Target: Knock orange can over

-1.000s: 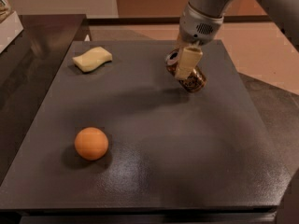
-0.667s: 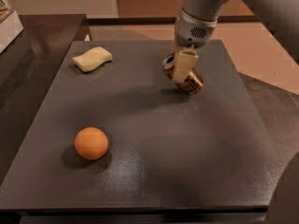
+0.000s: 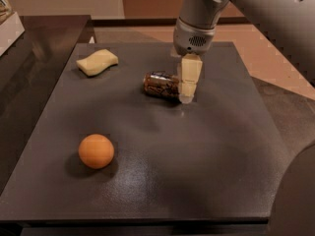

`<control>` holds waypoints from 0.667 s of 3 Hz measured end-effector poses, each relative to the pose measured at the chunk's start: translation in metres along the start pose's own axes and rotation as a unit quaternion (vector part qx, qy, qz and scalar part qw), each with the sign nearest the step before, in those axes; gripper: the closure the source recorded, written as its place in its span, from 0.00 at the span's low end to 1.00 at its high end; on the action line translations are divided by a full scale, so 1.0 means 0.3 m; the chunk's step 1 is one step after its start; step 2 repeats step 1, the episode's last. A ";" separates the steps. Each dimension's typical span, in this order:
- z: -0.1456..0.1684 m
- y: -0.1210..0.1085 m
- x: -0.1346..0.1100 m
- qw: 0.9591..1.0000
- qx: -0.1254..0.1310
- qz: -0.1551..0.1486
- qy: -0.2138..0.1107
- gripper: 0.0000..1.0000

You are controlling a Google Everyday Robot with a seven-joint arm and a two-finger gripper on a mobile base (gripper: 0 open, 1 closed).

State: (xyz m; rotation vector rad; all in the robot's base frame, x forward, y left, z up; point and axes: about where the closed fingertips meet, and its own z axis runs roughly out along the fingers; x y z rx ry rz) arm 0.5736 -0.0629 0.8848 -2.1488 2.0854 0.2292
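The orange can [image 3: 161,85] lies on its side on the dark grey table [image 3: 197,171], at the middle back, its silver rim end pointing left. Its copper body shows dark label marks. My gripper [image 3: 188,85] hangs down from the grey arm [image 3: 197,23] and sits right at the can's right end, touching or almost touching it. The gripper's tip is well above the table surface.
A round orange ball [image 3: 96,151] rests on the table at the front left. A pale yellow sponge [image 3: 97,62] lies at the back left. A darker counter [image 3: 34,58] adjoins the table on the left, and the floor drops away at the right.
The can has gone from standing tilted at the gripper to lying flat on its side, further left. The gripper has moved left a little.
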 end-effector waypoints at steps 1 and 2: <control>0.000 0.000 0.000 1.000 0.000 0.000 0.000 0.00; 0.000 0.000 0.000 1.000 0.000 0.000 0.000 0.00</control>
